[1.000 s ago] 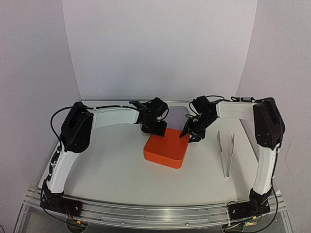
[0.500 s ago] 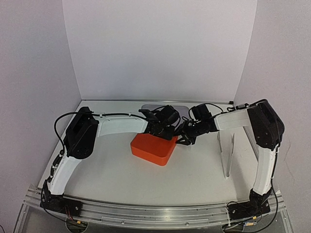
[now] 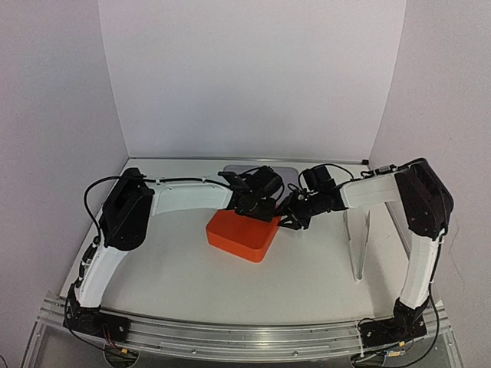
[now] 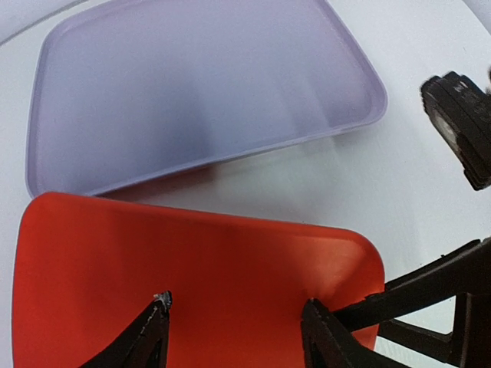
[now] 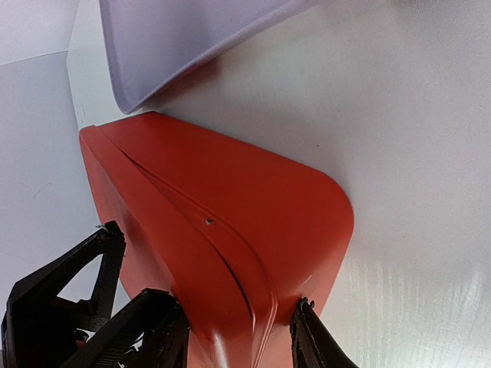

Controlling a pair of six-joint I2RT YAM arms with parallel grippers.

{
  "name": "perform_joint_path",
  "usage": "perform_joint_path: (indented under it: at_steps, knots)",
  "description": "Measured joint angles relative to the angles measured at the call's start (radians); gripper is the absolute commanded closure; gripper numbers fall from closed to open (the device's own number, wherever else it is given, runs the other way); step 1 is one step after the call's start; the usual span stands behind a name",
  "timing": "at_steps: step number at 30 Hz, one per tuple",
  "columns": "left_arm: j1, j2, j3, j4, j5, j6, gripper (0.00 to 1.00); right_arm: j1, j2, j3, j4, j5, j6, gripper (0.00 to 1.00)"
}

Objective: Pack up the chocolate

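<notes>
The chocolate is hidden; none shows in any view. A closed orange-red box [image 3: 242, 235] sits mid-table. My left gripper [image 3: 259, 201] is over its far edge. In the left wrist view, this gripper [image 4: 234, 305] is open, both tips on or just above the red lid [image 4: 192, 268] and nothing between them. My right gripper [image 3: 290, 217] is at the box's far right corner. In the right wrist view, this gripper [image 5: 236, 308] is open and its fingers straddle that corner [image 5: 253, 230], touching both sides.
A translucent lavender tray [image 3: 261, 172] lies just behind the box; it also shows in the left wrist view [image 4: 199, 92] and the right wrist view [image 5: 176, 38]. White tongs [image 3: 357, 238] lie to the right. Walls enclose the back and sides.
The box has slid to the left and turned a little. My left gripper moved right over its far edge and my right gripper moved left to its corner. Little has changed in the last half second.
</notes>
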Motion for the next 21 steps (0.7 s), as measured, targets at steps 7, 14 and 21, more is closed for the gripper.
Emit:
perform_joint_path:
  at_steps: [7,14,21]
  knots:
    - [0.002,-0.101,-0.106,-0.011,0.115,-0.019,0.01,0.014,-0.08,-0.013,-0.122,0.059,-0.085,0.76]
    - [-0.058,-0.215,-0.149,-0.001,0.272,-0.007,0.0,0.053,-0.105,0.041,-0.293,0.108,-0.191,0.42]
    - [0.038,-0.435,-0.333,0.042,0.262,-0.039,0.0,0.06,-0.155,0.044,-0.411,0.163,-0.265,0.23]
